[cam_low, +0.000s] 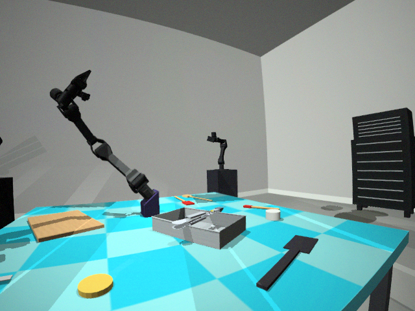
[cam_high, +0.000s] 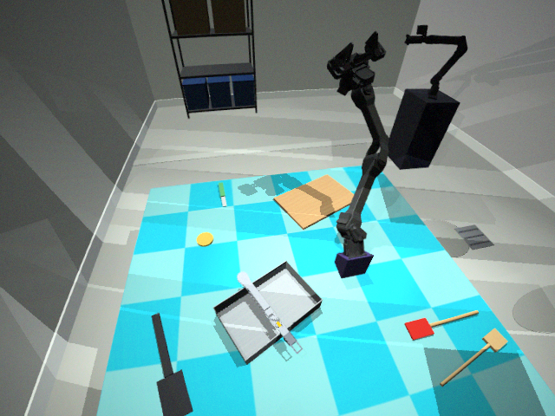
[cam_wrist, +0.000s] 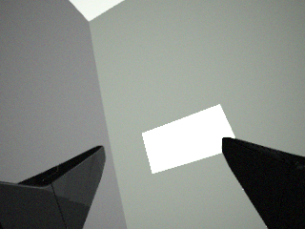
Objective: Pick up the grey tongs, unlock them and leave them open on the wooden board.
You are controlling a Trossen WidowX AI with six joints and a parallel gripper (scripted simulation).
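Note:
The grey tongs (cam_high: pixel 257 297) (cam_low: pixel 182 222) lie across the roasting tin (cam_high: pixel 293 284) (cam_low: pixel 231 234), resting over its walls. Their rounded end overhangs one long wall and their narrow looped end overhangs the opposite one. A small yellow mark shows on them toward the looped end. The tongs look closed. The wooden board (cam_high: pixel 297 208) (cam_low: pixel 50 230) lies flat on the table, with the arm's shadow across it. My gripper (cam_high: pixel 362 39) (cam_wrist: pixel 163 147) is open and empty, raised high above the table and pointing up, far from the tongs. The wrist view shows only walls and a bright panel between the fingers.
A yellow disc (cam_high: pixel 205 238) (cam_low: pixel 95 284), a dark spatula (cam_high: pixel 174 393) (cam_low: pixel 301 244), a green-handled tool (cam_high: pixel 221 190), a red-headed spatula (cam_high: pixel 419 328) (cam_low: pixel 188 203) and a wooden tool (cam_high: pixel 494 340) lie around. A white cylinder (cam_low: pixel 273 214) stands beyond the tin in the exterior view.

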